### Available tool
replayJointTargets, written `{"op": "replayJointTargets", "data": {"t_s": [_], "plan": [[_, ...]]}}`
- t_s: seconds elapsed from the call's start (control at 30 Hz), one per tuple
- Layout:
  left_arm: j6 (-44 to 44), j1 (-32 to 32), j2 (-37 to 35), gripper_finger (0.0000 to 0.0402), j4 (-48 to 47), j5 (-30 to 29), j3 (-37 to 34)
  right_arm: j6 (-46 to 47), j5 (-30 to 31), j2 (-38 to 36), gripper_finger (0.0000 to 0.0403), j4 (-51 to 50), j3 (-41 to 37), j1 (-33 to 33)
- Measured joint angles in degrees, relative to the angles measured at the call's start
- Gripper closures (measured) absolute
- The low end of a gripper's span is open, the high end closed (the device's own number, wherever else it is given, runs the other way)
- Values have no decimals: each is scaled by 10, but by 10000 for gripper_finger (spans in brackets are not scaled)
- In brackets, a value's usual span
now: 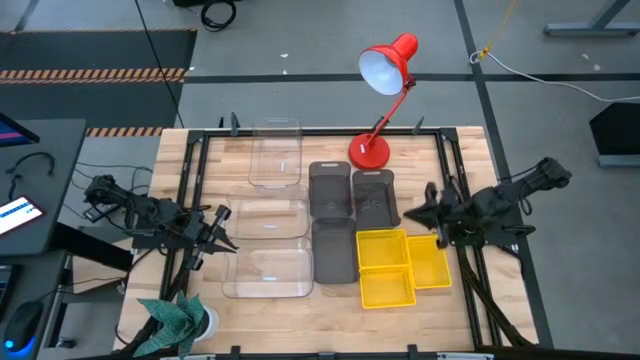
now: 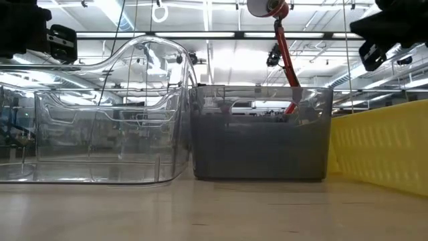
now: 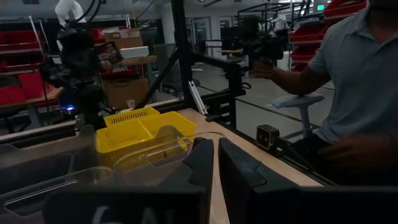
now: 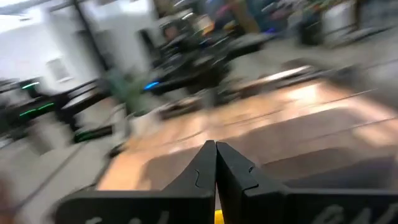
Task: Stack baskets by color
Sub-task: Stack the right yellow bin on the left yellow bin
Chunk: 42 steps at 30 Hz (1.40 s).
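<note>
Three clear baskets lie in a column on the table's left part: far (image 1: 275,155), middle (image 1: 268,215) and near (image 1: 268,272). Dark grey baskets (image 1: 330,190) (image 1: 373,195) (image 1: 335,250) sit in the middle. Yellow baskets (image 1: 385,268) (image 1: 428,260) rest on the table at the near right, side by side. My left gripper (image 1: 230,238) hovers shut at the table's left edge, level, beside the clear baskets and holding nothing (image 3: 215,149). My right gripper (image 1: 420,210) hovers shut at the right edge, beside a grey basket and above the yellow ones, also holding nothing (image 4: 216,146).
A red desk lamp (image 1: 385,70) stands at the far middle, its base (image 1: 368,152) by the grey baskets. A dark frame (image 1: 190,170) borders the table. A green potted plant (image 1: 175,318) sits at the near left corner. A person (image 3: 354,93) stands beyond the table's near edge.
</note>
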Motion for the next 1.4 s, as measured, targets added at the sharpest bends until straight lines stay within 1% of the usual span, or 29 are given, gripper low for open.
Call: {"op": "replayJointTargets", "data": {"t_s": [0.1, 0.2, 0.27, 0.37, 0.4, 0.43, 0.5, 0.57, 0.63, 0.77, 0.87, 0.97, 1.07, 1.13, 1.23, 1.33, 1.4], "plan": [[0, 0, 0, 365, 0, 0, 0, 1, -54, 60, 396, 45, -3, 0], [0, 0, 0, 368, 0, 0, 0, 15, -70, 125, 396, 81, -1, 4], [0, 0, 0, 372, 0, 0, 0, 22, -89, 168, 395, 131, 0, 10], [0, 0, 0, 376, 0, 0, 0, 24, -143, 232, 389, 213, 1, 19], [0, 0, 0, 376, 0, 0, 0, 25, -153, 250, 387, 235, 1, 21], [0, 0, 0, 376, 0, 0, 0, 35, -156, 267, 385, 251, 1, 22], [0, 0, 0, 373, 0, 0, 0, 69, -147, 299, 383, 244, 15, 25], [0, 0, 0, 370, 0, 0, 0, 100, -130, 331, 383, 201, 42, 30], [0, 0, 0, 367, 0, 0, 0, 121, -113, 367, 383, 135, 77, 36], [0, 0, 0, 367, 0, 0, 0, 149, -86, 423, 383, 9, 167, 43], [0, 0, 1, 371, 0, 0, 0, 183, -68, 451, 383, -115, 237, 44], [0, 0, 0, 375, 0, 0, 0, 218, -64, 472, 382, -251, 304, 41], [0, 0, 0, 376, 0, 0, 0, 250, -64, 489, 378, -390, 356, 24], [0, 0, 0, 375, 0, 0, 0, 265, -76, 495, 369, -469, 383, 2], [0, 0, 0, 370, 0, 0, 0, 273, -124, 499, 345, -568, 399, -41], [0, 0, 0, 367, 0, 0, 0, 274, -185, 500, 313, -631, 401, -92], [0, 0, 0, 366, 0, 0, 0, 266, -215, 507, 292, -662, 401, -119]]}}
